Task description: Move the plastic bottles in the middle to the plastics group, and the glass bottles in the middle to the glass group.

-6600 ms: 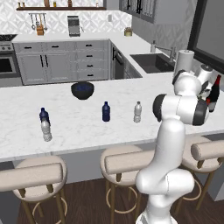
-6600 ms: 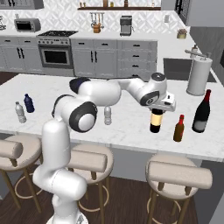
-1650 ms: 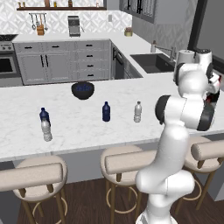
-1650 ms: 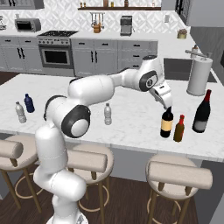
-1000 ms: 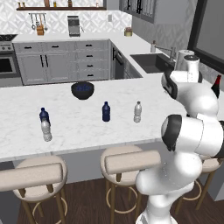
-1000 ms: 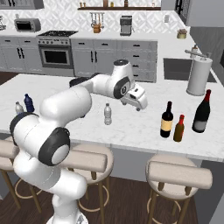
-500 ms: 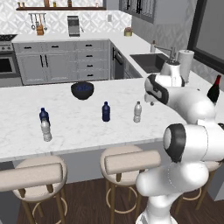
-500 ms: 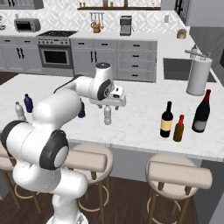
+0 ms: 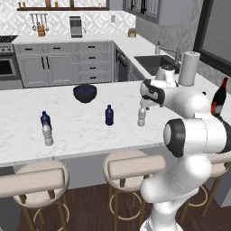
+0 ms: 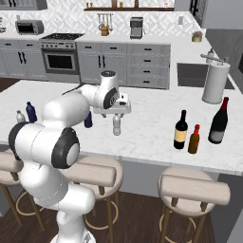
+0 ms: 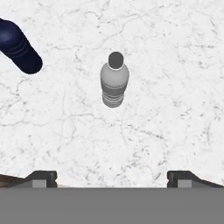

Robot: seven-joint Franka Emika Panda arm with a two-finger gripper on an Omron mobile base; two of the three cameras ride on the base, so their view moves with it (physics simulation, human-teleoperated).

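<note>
1. Tool (image 10: 116, 113) spread wide, nothing between the jaws, hovering right over the clear bottle (image 10: 116, 125) mid-surface.
2. Clear bottle upright, long axis vertical, dark grey cap up; sits directly below the tool and slightly ahead of the fingertips (image 11: 41, 178) in the hand view, centred between them. Likely needs only a straight descent to bracket the body.
3. Dark blue bottle (image 9: 108, 115) just beside it, toward the surface's left end; apart, not touching. Looks like enough gap for a finger, but worth watching on the way down.
4. Plastics group (image 9: 45, 128): blue and clear bottle together near the surface's left end, well apart from the middle pair.
5. Black-necked wine bottle (image 10: 180, 131) stands near the right end, next to the amber bottle (image 10: 193, 140) and red-necked wine bottle (image 10: 219, 122); glass part appears done.
6. Hand view gives alignment: bottle seen from above, cap centred. Says nothing on height.
7. Right base view gives height: tool just above the cap, apparently not touching.
8. Left base view: arm partly covers the tool, bottle (image 9: 141, 117) visible beneath.
</note>
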